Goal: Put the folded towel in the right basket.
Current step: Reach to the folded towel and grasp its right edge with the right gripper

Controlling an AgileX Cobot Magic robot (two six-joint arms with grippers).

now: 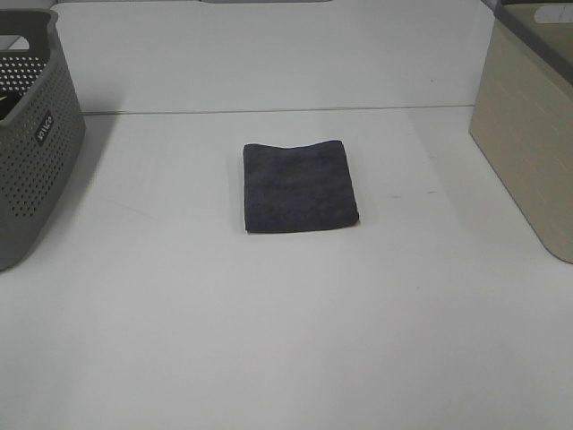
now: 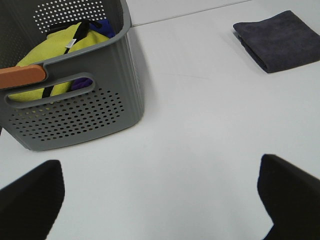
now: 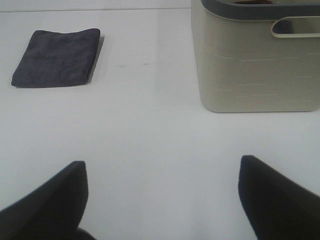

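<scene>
A dark grey folded towel (image 1: pixel 299 186) lies flat at the middle of the white table; it also shows in the left wrist view (image 2: pixel 280 40) and the right wrist view (image 3: pixel 56 58). The beige right basket (image 1: pixel 530 134) stands at the table's right edge, also in the right wrist view (image 3: pixel 255 60). Neither gripper shows in the high view. My left gripper (image 2: pixel 160 192) is open and empty, far from the towel. My right gripper (image 3: pixel 160 192) is open and empty, with the towel and the beige basket ahead of it.
A grey perforated basket (image 1: pixel 31 134) stands at the left edge; the left wrist view shows it (image 2: pixel 75 110) holding yellow and blue cloth items. The white table (image 1: pixel 286 340) is bare around the towel.
</scene>
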